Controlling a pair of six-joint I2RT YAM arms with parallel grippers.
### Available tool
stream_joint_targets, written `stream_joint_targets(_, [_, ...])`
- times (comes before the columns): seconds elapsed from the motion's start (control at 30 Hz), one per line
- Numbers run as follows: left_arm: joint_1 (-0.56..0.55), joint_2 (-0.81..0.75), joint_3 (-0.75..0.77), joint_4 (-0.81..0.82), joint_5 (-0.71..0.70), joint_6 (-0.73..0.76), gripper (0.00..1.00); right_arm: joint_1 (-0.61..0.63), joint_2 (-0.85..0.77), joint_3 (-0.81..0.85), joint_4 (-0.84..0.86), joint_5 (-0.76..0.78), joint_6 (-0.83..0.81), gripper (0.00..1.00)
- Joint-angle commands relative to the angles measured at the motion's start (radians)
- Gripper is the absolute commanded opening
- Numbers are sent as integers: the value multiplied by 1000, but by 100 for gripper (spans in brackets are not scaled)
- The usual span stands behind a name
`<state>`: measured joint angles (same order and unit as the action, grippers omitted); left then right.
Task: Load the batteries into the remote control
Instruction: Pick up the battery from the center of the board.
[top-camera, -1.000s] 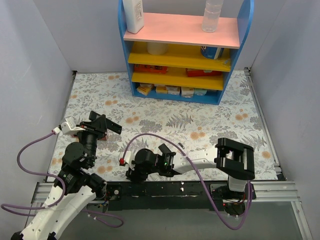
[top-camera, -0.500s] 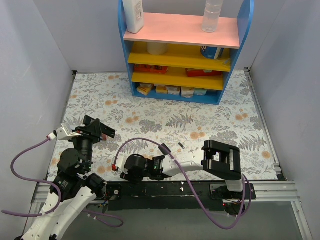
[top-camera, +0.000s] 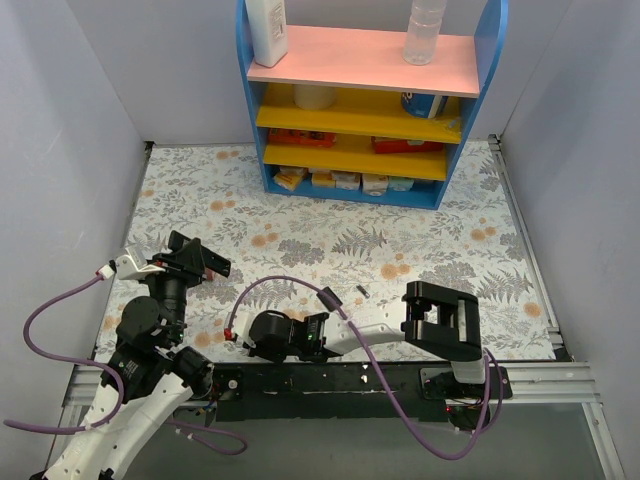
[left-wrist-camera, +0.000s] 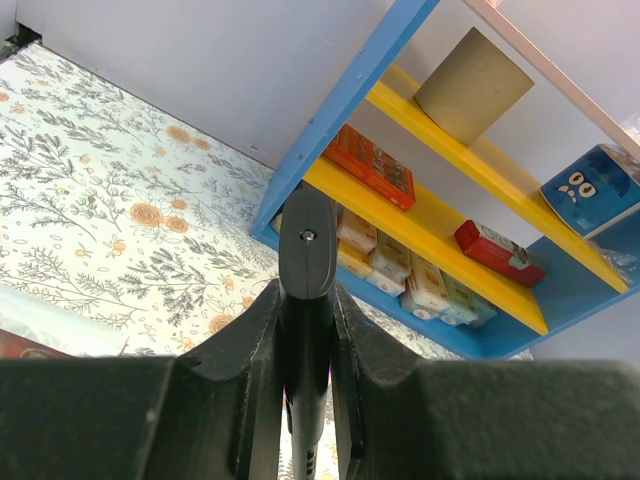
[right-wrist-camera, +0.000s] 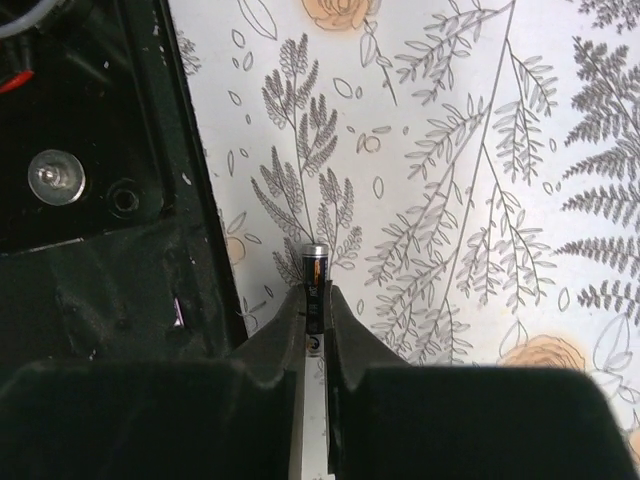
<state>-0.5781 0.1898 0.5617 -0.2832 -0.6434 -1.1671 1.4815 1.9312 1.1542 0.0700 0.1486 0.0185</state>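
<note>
My left gripper (left-wrist-camera: 306, 335) is shut on the remote control (left-wrist-camera: 307, 250), a slim black bar that sticks out past the fingertips towards the blue shelf. In the top view this gripper (top-camera: 200, 264) is raised over the left of the table. My right gripper (right-wrist-camera: 314, 297) is shut on one battery (right-wrist-camera: 315, 262), a slim dark cylinder with a silver end poking out of the fingertips, just above the floral table beside the black base bar. In the top view the right gripper (top-camera: 258, 342) is low at the near edge. A second small dark battery (top-camera: 361, 291) lies on the table.
A blue shelf unit (top-camera: 350, 50) with bottles, boxes and packets stands at the back. A small flat black piece (top-camera: 327, 298) lies near the purple cable (top-camera: 290, 283). A reddish-brown edge (left-wrist-camera: 22, 345) shows low left in the left wrist view. Grey walls close in both sides.
My right arm has come down a little at the near edge and shut its gripper on the battery. My left gripper has moved left and nearer with the remote. Over the last half second almost nothing but my right gripper moved.
</note>
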Motion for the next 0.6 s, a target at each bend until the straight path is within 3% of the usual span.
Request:
stream_joint_targets(0.0, [3, 13, -9, 22, 4, 18, 0, -13, -49, -69, -42, 77, 3, 6])
stream_joint_targets(0.33, [4, 34, -14, 33, 28, 20, 0, -67, -311, -273, -131, 187, 121, 1])
stream_joint_targets(0.57, [4, 40, -17, 35, 45, 23, 0, -228, -543, -392, -211, 286, 247, 1])
